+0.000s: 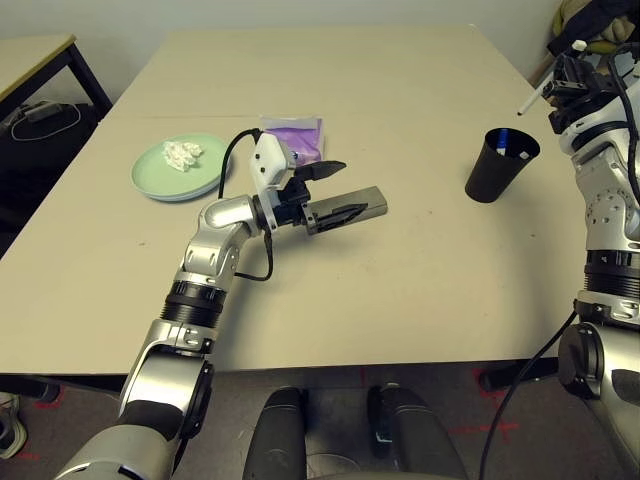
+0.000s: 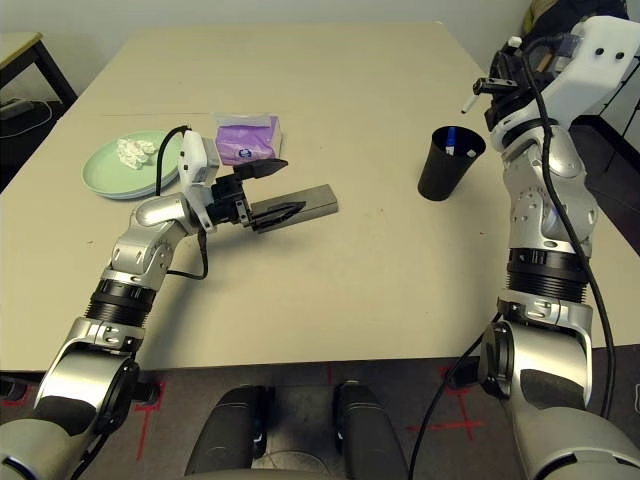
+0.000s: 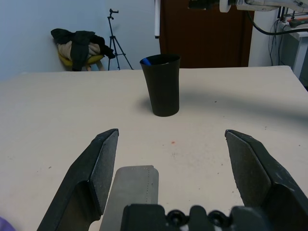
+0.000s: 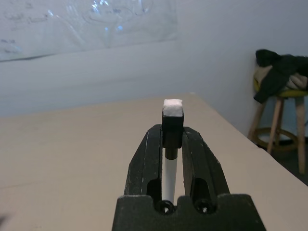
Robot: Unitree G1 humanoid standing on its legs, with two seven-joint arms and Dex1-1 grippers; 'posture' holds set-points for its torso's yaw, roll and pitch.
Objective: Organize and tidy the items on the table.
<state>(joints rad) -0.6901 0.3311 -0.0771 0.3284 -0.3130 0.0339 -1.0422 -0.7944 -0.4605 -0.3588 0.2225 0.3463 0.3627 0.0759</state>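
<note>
Black R gripper (image 4: 172, 144) clamps white pen (image 4: 168, 180), seen in R wrist view, above cup (image 2: 447, 163). L gripper (image 3: 178, 180) open over grey case (image 3: 130, 195) mid-table (image 1: 420, 290).

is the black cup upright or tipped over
Upright. The tall black plastic cup stands on its base on the beige table, open rim up, with a blue-tipped pen inside.
</note>
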